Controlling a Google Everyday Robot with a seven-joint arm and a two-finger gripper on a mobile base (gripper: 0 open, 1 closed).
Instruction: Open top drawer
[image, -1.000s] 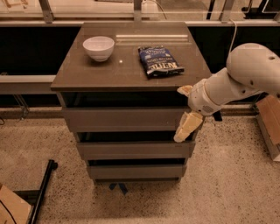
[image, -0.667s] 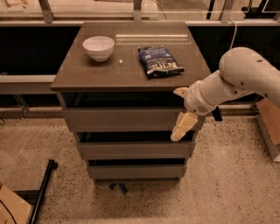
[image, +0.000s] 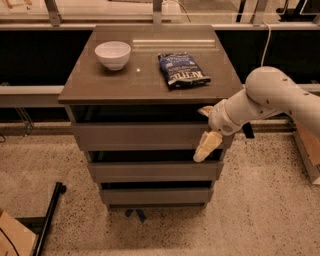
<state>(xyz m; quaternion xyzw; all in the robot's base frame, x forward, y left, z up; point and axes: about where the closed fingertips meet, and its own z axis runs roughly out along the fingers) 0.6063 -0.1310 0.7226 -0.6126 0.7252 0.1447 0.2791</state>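
Note:
The top drawer (image: 140, 136) is the widest grey-brown front, just under the cabinet's tabletop (image: 145, 87). It looks shut, with a dark gap above it. My gripper (image: 205, 129) is at the drawer front's right end. Its cream fingers are spread apart: the upper one (image: 205, 110) is at the gap above the front, the lower one (image: 207, 146) hangs at the front's bottom edge. The white arm (image: 270, 100) reaches in from the right.
A white bowl (image: 113, 54) and a blue chip bag (image: 183, 70) lie on the tabletop. Two narrower drawers (image: 150, 171) sit below. A black stand (image: 50, 215) and a cardboard box (image: 12, 240) are at lower left on the speckled floor.
My gripper and arm have moved down a little, still at the right end of the top drawer front. The drawers have not moved.

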